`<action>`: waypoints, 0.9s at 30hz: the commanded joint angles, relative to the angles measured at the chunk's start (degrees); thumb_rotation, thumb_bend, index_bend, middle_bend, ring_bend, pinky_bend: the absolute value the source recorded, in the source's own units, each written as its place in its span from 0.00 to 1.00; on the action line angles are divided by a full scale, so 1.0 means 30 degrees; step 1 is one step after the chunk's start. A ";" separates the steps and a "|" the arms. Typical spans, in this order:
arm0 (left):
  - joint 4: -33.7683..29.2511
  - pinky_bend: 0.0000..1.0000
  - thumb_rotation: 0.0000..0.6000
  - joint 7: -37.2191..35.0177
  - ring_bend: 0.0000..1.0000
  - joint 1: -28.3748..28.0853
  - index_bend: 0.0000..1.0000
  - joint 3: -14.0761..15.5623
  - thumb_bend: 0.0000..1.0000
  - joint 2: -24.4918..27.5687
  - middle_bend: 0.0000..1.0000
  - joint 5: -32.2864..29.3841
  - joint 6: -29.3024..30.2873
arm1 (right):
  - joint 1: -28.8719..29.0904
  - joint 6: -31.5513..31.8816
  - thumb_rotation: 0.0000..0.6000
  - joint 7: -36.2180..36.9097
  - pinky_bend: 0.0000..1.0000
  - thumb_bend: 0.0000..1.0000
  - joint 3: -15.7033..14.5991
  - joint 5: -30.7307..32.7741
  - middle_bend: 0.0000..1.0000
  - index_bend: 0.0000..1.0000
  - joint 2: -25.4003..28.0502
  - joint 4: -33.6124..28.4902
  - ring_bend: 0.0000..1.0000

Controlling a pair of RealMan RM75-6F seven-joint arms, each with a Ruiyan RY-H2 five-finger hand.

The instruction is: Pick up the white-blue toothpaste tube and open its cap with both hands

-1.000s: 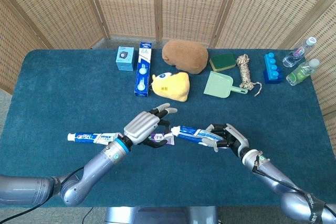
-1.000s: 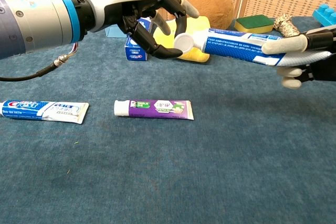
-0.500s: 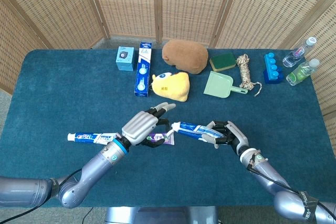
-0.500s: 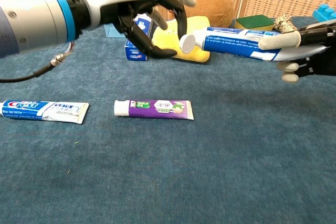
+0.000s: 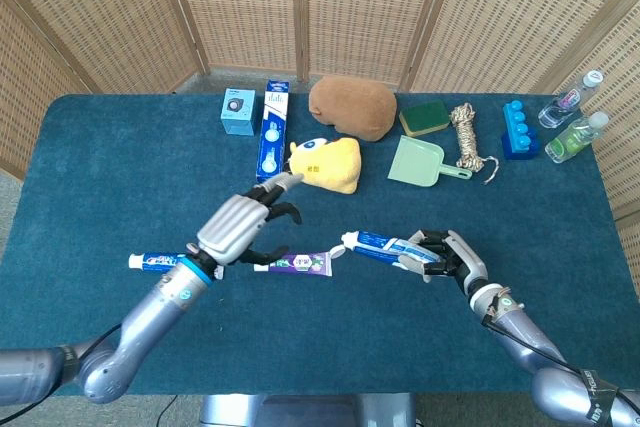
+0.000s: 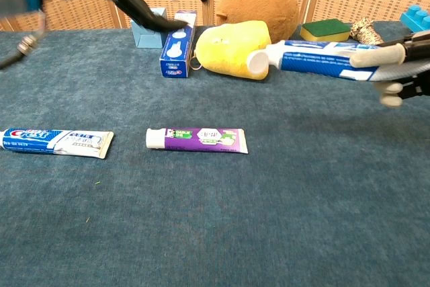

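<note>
The right hand (image 5: pixel 447 257) grips the white-blue tube (image 5: pixel 385 246) by its flat end and holds it clear above the counter (image 5: pixel 110 187), midway between front and back, right of centre. The tube lies roughly level, its white cap (image 6: pixel 256 61) pointing toward the left hand; in the chest view the cap looks closed on the nozzle.

The left hand (image 5: pixel 243 227) hangs above the counter, apart from the cap, holding nothing, its fingers (image 5: pixel 283 183) spread. In the chest view only its dark fingers show, blurred, at the top left.

Under the hands a purple tube (image 6: pixel 197 139) lies flat on the counter, and a red-and-blue tube (image 6: pixel 56 141) lies flat further toward the left edge.

Along the back edge, from left to right, stand a light blue box (image 5: pixel 238 112), a long blue carton (image 5: pixel 272 131), a brown plush (image 5: pixel 352 107), a green sponge (image 5: pixel 425 117), a coil of rope (image 5: pixel 466 134), a blue block (image 5: pixel 518 129) and two clear bottles (image 5: pixel 575 135) at the back right corner. A yellow plush (image 5: pixel 326 163) and a pale green dustpan (image 5: pixel 422 162) lie just in front of that row.
</note>
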 commanded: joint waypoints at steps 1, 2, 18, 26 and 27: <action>-0.1290 0.18 1.00 -0.0380 0.00 0.1234 0.36 0.0053 0.29 0.1733 0.04 0.0635 0.1217 | -0.0197 0.0512 1.00 -0.0670 0.70 0.52 -0.0348 -0.0240 0.79 0.97 -0.0178 0.0373 0.77; -0.1600 0.18 1.00 -0.0452 0.00 0.1555 0.36 0.0152 0.29 0.2212 0.04 0.0807 0.1459 | -0.0249 0.0648 1.00 -0.0774 0.70 0.52 -0.0391 -0.0261 0.79 0.97 -0.0270 0.0435 0.77; -0.4968 0.18 1.00 -0.3291 0.00 0.8936 0.36 0.3895 0.29 0.9525 0.05 0.5502 0.6712 | -0.1604 0.1816 1.00 -0.1612 0.64 0.50 -0.1077 -0.3099 0.78 0.97 -0.1995 0.3234 0.71; -0.4682 0.18 1.00 -0.5268 0.00 1.1396 0.36 0.4892 0.29 1.0838 0.05 0.6519 0.8269 | -0.2001 0.2686 1.00 -0.2089 0.52 0.49 -0.1416 -0.4810 0.75 0.96 -0.3686 0.5286 0.64; -0.4641 0.18 1.00 -0.5391 0.00 1.1581 0.36 0.4943 0.29 1.0896 0.05 0.6616 0.8383 | -0.2014 0.2741 1.00 -0.2131 0.50 0.49 -0.1415 -0.4866 0.74 0.96 -0.3846 0.5413 0.62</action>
